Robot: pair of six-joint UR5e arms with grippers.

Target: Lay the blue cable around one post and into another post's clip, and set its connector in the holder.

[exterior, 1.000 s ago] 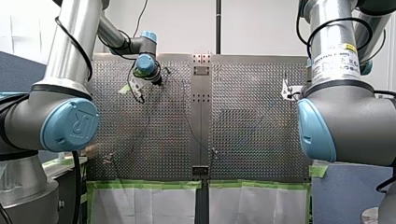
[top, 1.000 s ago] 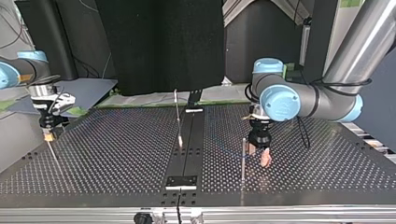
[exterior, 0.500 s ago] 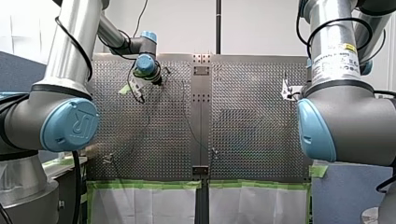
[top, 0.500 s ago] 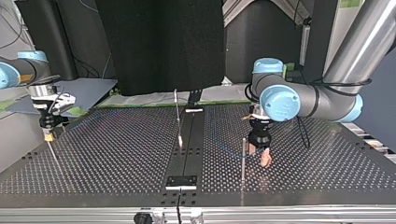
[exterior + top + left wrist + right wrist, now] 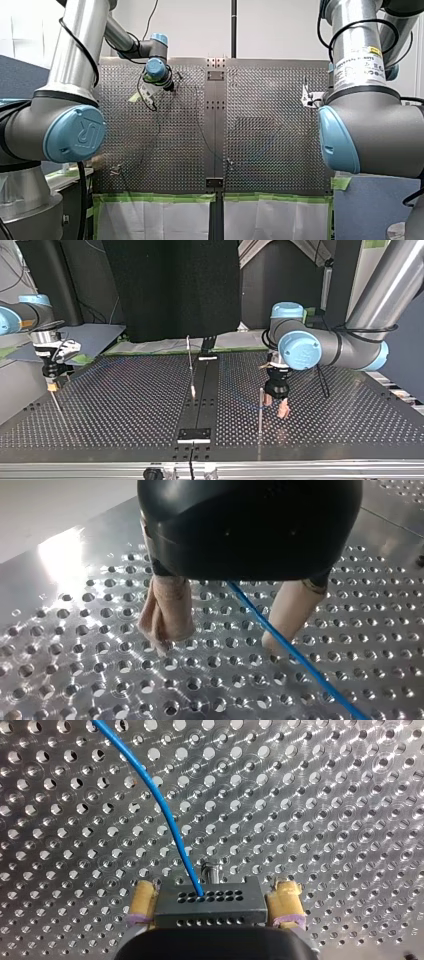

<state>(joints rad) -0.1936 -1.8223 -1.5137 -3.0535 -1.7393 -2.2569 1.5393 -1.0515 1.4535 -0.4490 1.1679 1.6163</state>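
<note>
The blue cable [image 5: 280, 637] is shown passing between the parted, beige-padded fingers [image 5: 167, 610] of the left gripper [image 5: 216, 646], above the perforated surface [image 5: 75, 630]. Its connector [image 5: 210, 907] is clamped between the right gripper's [image 5: 212, 892] yellow pads [image 5: 141, 900].

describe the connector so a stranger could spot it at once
On the perforated table, find my right gripper with yellow pads. Between its fingers sits the connector, a dark grey block. Unlike anything nearby, it has rows of small holes and the blue cable running from it.
</note>
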